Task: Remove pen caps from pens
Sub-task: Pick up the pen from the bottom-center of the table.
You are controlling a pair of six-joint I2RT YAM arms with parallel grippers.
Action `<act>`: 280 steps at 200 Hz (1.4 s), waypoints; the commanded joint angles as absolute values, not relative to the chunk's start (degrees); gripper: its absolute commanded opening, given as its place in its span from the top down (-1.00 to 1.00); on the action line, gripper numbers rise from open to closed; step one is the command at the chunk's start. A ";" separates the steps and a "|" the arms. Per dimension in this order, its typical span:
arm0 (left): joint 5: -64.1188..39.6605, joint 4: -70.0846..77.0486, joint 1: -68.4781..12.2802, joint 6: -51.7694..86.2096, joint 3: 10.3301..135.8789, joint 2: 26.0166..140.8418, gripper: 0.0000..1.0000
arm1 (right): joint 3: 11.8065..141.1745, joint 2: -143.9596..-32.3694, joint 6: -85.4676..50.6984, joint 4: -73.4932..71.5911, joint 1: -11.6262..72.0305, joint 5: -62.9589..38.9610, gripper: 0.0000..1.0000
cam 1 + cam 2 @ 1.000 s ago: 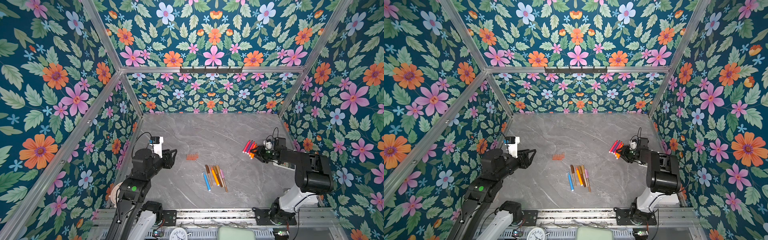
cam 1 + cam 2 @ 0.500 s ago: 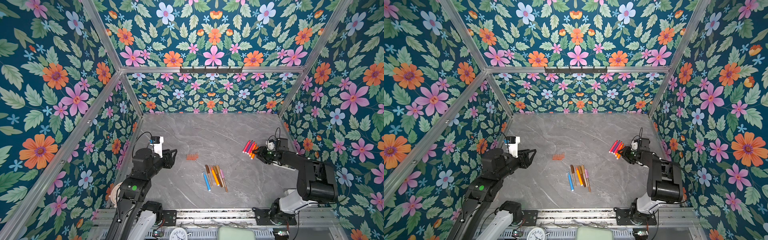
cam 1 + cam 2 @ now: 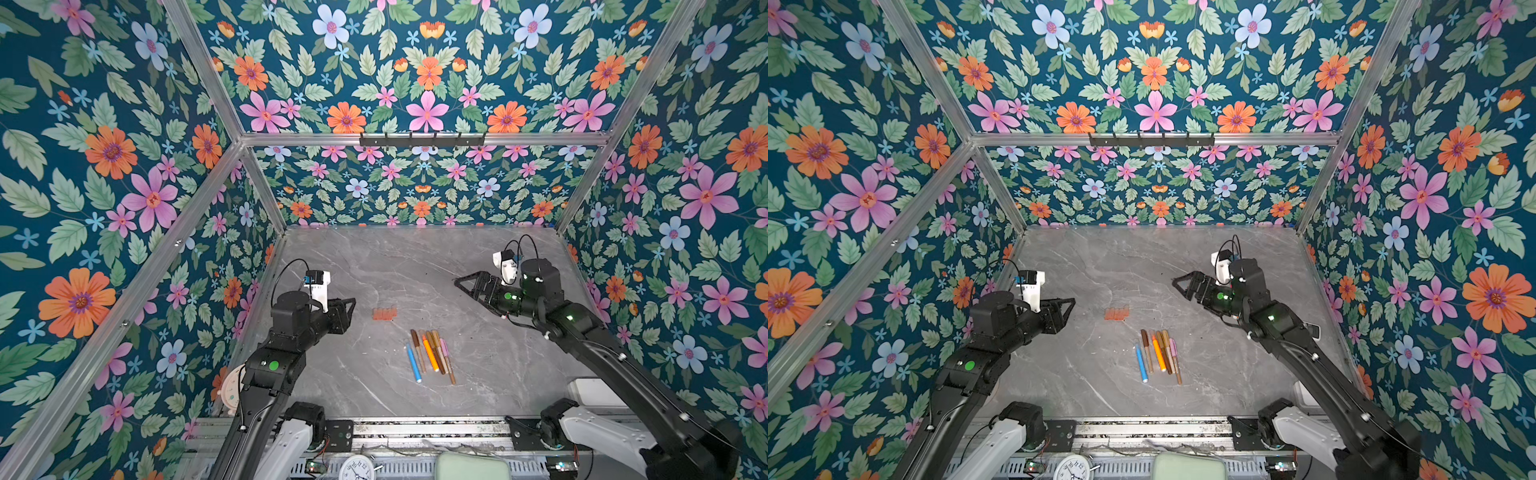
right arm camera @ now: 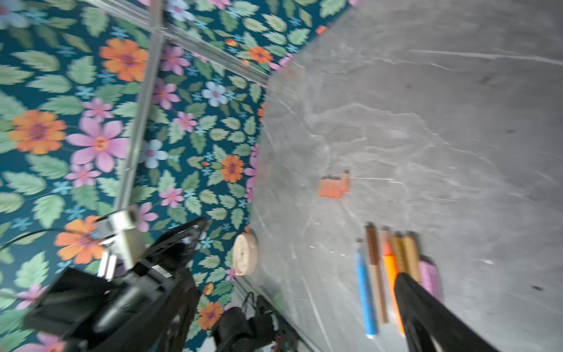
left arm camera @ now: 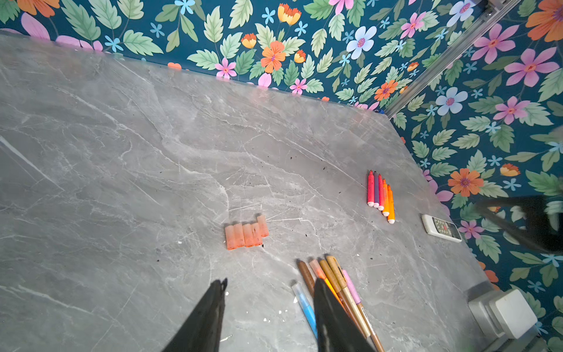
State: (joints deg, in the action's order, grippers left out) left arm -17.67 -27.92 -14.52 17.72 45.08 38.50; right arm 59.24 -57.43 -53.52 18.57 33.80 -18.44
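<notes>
Checking claws first. State? (M)

Left gripper [image 3: 350, 306], left side: jaws partly apart, bare table [image 3: 415, 266] showing between them. Right gripper [image 3: 464, 286], right of centre, a little farther back: jaws spread wide, closed on nothing. (T)

Pen caps? (M)

Five orange-red pen caps [image 3: 384, 314] lying side by side mid-table, between the two claws, nearer the left one. Bare marble between them and each claw. (T)

Pens? (M)

Two lots. Six pens [image 3: 430, 355] fanned just near of the caps: blue, brown, orange, two gold, pink. In the left wrist view a left finger [image 5: 332, 317] covers part of them. Second row [image 5: 380, 195], red, purple, orange, toward the right wall; in both top views the right arm sits over it. (T)

Clutter? (M)

White remote [image 5: 441, 228] just right of that row. White box [image 5: 511, 314] in the near right corner. Round clock [image 3: 230, 387] against the left wall, by the left arm. (T)
</notes>
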 commanded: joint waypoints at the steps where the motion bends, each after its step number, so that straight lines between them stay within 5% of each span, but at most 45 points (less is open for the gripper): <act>1: -16.84 -27.47 -14.47 17.18 45.51 39.15 0.01 | 64.88 -55.90 -65.42 29.08 43.26 -0.90 -0.98; 54: -15.16 -27.51 -14.41 17.33 45.45 41.23 0.02 | 69.61 -53.53 -68.96 28.30 54.16 0.27 -0.98; 186: -14.06 -28.04 -14.35 17.33 45.70 43.20 0.03 | 64.79 -46.91 -66.62 22.06 54.27 -0.15 -0.98; 280: -15.04 -27.95 -14.28 17.36 45.62 42.13 0.03 | 59.92 -52.97 -54.76 36.00 53.81 9.41 -0.98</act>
